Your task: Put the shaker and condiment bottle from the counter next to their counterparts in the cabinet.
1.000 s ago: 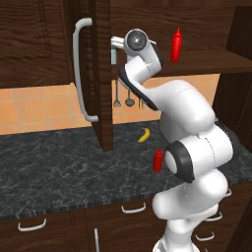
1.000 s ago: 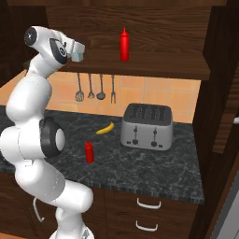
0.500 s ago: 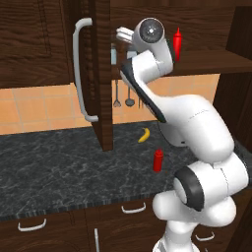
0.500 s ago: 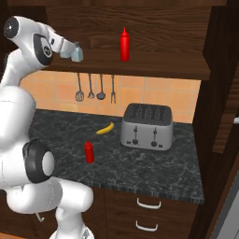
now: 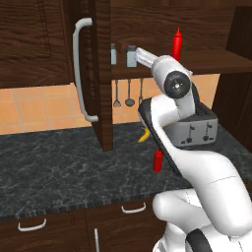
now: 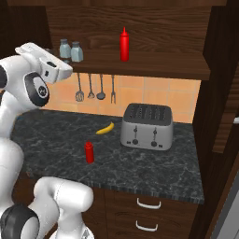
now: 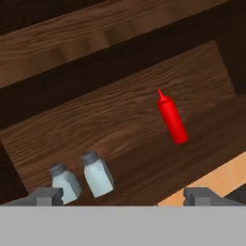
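Wood shelf (image 6: 154, 70) of cabinet (image 5: 98, 74) carries two shakers (image 6: 71, 50) side by side, tall red bottle (image 6: 123, 44) well apart at their 3 o'clock. Gripper (image 7: 122, 196) hangs in front of the shelf edge, jaws wide, nothing held. Small red bottle (image 6: 89, 152) stands on counter (image 6: 154, 170), banana (image 6: 105, 128) at its 1 o'clock, toaster (image 6: 147, 126) further right.
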Available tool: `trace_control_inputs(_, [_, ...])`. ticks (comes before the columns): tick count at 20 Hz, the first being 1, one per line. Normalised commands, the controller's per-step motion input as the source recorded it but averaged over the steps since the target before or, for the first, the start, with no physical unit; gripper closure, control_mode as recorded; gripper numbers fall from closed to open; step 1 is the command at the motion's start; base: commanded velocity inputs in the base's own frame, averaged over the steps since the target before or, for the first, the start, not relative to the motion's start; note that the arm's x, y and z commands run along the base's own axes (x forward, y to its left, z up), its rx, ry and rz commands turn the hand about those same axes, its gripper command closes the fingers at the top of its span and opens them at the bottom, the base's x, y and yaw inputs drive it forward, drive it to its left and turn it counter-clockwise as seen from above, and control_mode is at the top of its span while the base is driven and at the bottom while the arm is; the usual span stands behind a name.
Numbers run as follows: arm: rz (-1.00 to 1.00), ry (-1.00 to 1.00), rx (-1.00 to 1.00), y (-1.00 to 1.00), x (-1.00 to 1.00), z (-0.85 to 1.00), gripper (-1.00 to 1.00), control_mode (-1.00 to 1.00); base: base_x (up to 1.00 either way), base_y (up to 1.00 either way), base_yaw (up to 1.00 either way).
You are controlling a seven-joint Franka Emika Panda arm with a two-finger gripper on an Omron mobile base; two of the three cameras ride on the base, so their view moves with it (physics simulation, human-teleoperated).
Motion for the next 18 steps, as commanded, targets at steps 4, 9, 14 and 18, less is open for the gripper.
trace_control_inputs(4, [0.2,0.09,0.08,-0.79,-0.94,0.0,-1.0,-1.0,0.0,0.0,0.0])
trace_control_inputs(9, [0.33,0.08,0.01,-0.59,-1.0,-0.21,-1.0,-1.0,0.0,0.0,0.0])
trace_control_inputs(14, [0.41,-0.01,-0.1,-0.41,-0.96,-0.47,-1.0,-1.0,0.0,0.0,0.0])
trace_control_inputs(18, [0.32,-0.01,-0.25,-0.03,-0.57,-0.91,-1.0,-1.0,0.0,0.0,0.0])
